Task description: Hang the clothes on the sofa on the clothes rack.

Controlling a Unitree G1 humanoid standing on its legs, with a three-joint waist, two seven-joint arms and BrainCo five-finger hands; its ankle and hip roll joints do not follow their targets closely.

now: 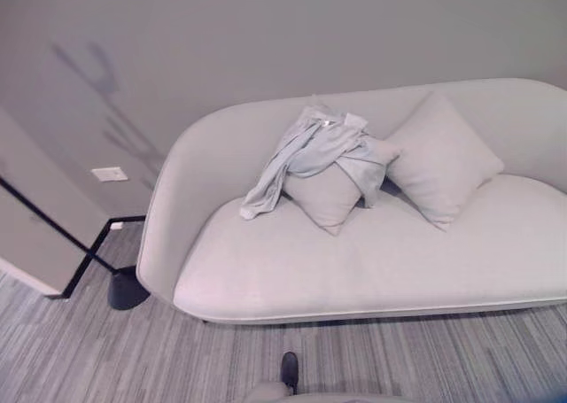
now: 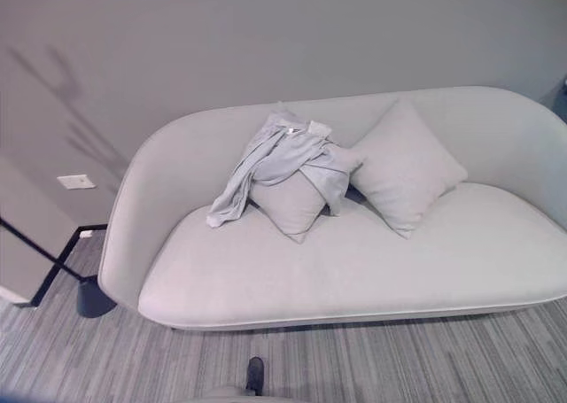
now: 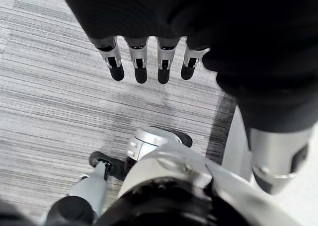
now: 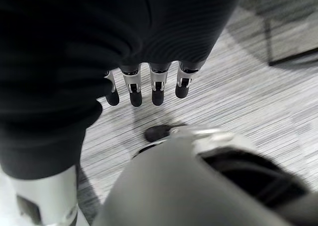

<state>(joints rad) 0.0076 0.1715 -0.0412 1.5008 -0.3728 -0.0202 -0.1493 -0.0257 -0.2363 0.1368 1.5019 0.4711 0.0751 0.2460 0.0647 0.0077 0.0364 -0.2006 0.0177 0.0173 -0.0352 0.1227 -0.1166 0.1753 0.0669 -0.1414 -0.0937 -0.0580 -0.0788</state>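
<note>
A pale grey-blue garment (image 1: 310, 155) lies crumpled over the left of two light cushions (image 1: 323, 195), one sleeve trailing down onto the seat of a curved, light grey sofa (image 1: 354, 261). The second cushion (image 1: 438, 159) leans just beside the first against the backrest. The sofa stands on striped grey carpet (image 1: 80, 350) before a plain grey wall (image 1: 266, 31) with a white outlet plate (image 1: 109, 174). A black stand's round base (image 1: 126, 288) sits near the sofa's left end. Well apart from the garment, the left hand (image 3: 149, 62) and right hand (image 4: 149, 82) hang over the carpet, fingers straight and released, grasping nothing.
</note>
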